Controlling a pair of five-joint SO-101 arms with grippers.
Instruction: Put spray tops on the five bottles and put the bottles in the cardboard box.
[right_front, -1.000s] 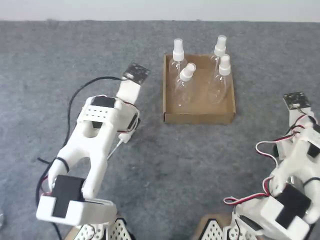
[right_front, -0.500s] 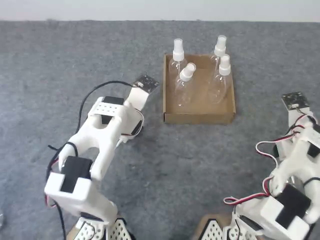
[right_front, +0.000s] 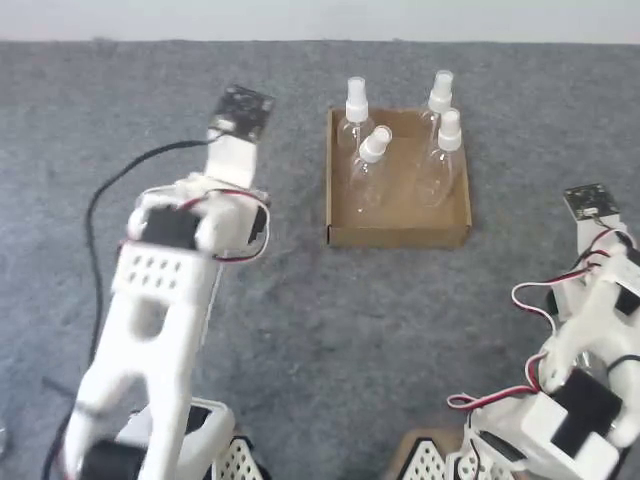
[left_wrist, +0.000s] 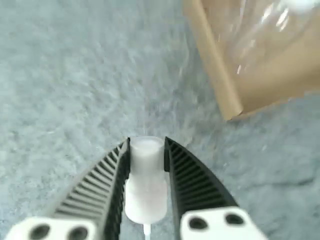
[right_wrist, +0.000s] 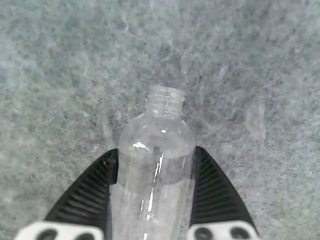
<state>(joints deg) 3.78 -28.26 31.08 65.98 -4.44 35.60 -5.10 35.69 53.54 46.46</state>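
Both pincers loaded.
Left pincer (left_wrist: 146, 144) is clenched on a white plastic spray top (left_wrist: 146, 185); right pincer (right_wrist: 156, 154) grips an uncapped clear plastic bottle (right_wrist: 155, 172). Upper centre of the high view, the brown cardboard box (right_front: 398, 236) holds four capped bottles (right_front: 437, 165) on the grey counter (right_front: 350, 320).

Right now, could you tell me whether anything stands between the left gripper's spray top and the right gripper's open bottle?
Yes: from above, the cardboard box, holding four capped bottles, sits between the arm with the spray top and the one with the open bottle.
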